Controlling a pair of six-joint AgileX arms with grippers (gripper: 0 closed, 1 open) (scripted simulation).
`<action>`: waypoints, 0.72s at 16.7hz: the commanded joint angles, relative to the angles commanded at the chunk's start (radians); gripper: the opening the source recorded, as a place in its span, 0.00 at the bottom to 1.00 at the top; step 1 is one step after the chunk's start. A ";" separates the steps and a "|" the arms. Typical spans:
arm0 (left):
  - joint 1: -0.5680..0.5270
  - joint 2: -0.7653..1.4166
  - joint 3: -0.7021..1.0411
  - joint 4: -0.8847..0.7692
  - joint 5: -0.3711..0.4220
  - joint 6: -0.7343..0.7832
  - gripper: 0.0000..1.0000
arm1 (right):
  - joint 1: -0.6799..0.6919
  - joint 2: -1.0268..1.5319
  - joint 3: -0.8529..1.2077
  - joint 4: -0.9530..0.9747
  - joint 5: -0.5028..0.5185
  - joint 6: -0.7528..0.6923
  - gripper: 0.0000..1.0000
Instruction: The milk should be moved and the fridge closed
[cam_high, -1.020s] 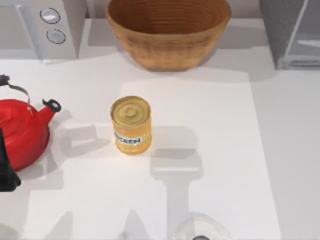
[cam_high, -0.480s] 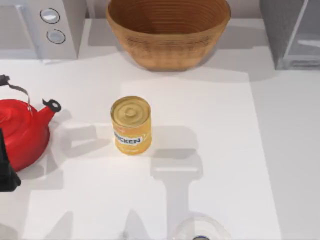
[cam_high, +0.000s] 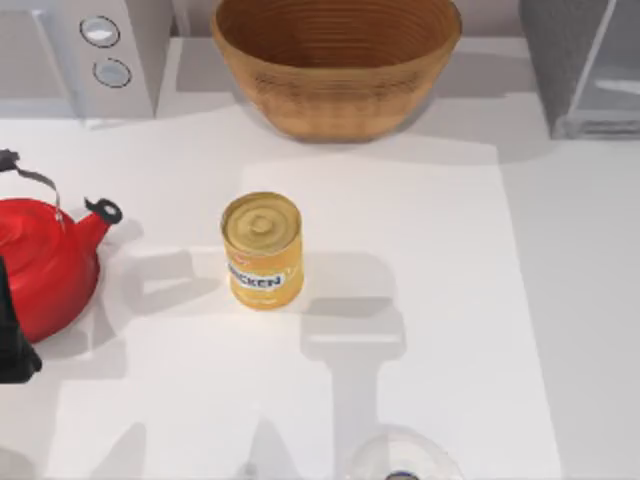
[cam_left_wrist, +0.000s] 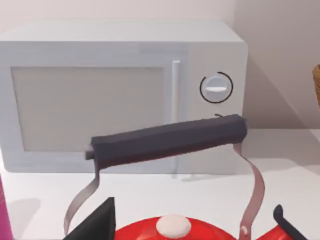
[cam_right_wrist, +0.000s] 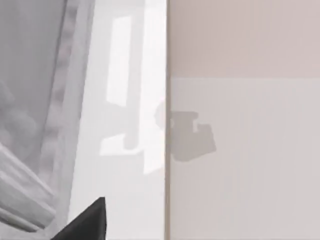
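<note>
Standing near the middle of the white table (cam_high: 420, 250) is a yellow can (cam_high: 262, 250), upright, with a gold lid and a white band with dark letters on its label. At the far edge behind it sits a wide woven basket (cam_high: 335, 65). In the far left corner is a grey microwave (cam_high: 85, 55) with two round knobs on its front face as seen from above; the left wrist view looks at its front (cam_left_wrist: 120, 95), showing a pale door panel, a vertical handle and one round knob. In the far right corner stands the fridge (cam_high: 580, 65), a grey cabinet with a pale glassy door panel along its right side. The right wrist view faces that door panel (cam_right_wrist: 125, 115) from close by, with the grey cabinet wall beside it and a pale wall farther off.

At the left edge of the table sits a red kettle (cam_high: 40, 265), its spout pointing right toward the can and well apart from it. In the left wrist view the kettle's dark handle (cam_left_wrist: 165, 142) crosses in front of the microwave, above the red lid (cam_left_wrist: 175, 231) with its pale knob.

A dark part of the left arm (cam_high: 12, 340) shows at the left edge, just near of the kettle. A dark fingertip (cam_left_wrist: 97, 225) shows in the left wrist view and another dark fingertip (cam_right_wrist: 85, 222) in the right wrist view; whether either gripper's fingers are open or closed, I cannot tell.

Where the milk is, I cannot tell. A clear, rounded glassy thing (cam_high: 400, 455) sits at the near edge of the table.
</note>
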 joint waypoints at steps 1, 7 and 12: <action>0.000 0.000 0.000 0.000 0.000 0.000 1.00 | 0.026 -0.004 0.002 0.045 0.012 0.051 1.00; 0.000 0.000 0.000 0.000 0.000 0.000 1.00 | 0.221 -0.012 0.010 0.378 0.090 0.447 1.00; 0.000 0.000 0.000 0.000 0.000 0.000 1.00 | 0.348 0.001 0.002 0.500 0.097 0.579 1.00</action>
